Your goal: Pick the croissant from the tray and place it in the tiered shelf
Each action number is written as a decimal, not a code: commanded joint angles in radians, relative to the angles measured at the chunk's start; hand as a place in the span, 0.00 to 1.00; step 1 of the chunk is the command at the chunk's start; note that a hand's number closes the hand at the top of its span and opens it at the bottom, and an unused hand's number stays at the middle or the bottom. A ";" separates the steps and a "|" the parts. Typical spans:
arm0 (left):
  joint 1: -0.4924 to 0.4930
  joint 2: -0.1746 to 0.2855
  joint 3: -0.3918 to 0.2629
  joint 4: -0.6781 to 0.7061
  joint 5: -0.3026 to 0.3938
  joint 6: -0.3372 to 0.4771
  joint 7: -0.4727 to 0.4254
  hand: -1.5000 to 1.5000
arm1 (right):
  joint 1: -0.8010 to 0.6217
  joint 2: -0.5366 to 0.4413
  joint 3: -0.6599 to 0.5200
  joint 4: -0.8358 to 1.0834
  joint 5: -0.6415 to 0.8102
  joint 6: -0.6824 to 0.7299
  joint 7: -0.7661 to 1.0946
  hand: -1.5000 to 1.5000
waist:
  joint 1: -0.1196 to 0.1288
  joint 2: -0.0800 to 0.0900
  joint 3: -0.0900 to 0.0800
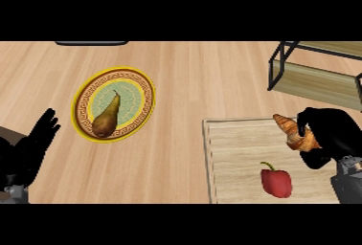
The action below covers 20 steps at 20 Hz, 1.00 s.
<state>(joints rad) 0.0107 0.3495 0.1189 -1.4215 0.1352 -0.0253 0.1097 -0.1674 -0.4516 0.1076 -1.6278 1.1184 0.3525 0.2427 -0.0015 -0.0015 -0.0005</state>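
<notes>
A golden-brown croissant (293,131) sits over the wooden tray (237,158) at its upper right. My right hand (331,134) is curled round it, the fingers and thumb hiding its right end. The tiered shelf (311,76), a black wire frame with pale wooden boards, stands at the upper right, just beyond the tray. My left hand (32,146) rests open at the left edge, fingers pointing up.
A red bell pepper (277,181) lies on the tray below the croissant. A yellow-rimmed patterned plate (138,95) with a brown pear (106,117) sits on the counter to the left. A dark object (92,43) shows at the top edge.
</notes>
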 commanded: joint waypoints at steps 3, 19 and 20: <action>-0.012 0.001 0.041 0.082 -0.010 -0.021 -0.067 0.50 | 0.038 -0.011 -0.050 -0.230 -0.033 0.047 0.002 1.00 | -0.009 -0.001 0.000; 0.028 -0.014 0.047 -0.029 -0.020 -0.021 0.001 0.50 | -0.059 0.055 -0.504 -0.380 -0.589 0.325 0.049 1.00 | -0.018 -0.007 0.000; 0.017 0.001 0.063 0.009 -0.005 -0.045 -0.012 0.50 | -0.132 0.078 -0.522 -0.380 -0.641 0.364 0.125 1.00 | -0.015 -0.006 -0.001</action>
<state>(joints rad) 0.0271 0.3344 0.1602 -1.4256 0.1164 -0.0529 0.1006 -0.2456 -0.4070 -0.3043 -1.9273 0.6372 0.6151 0.2623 -0.0124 -0.0063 -0.0006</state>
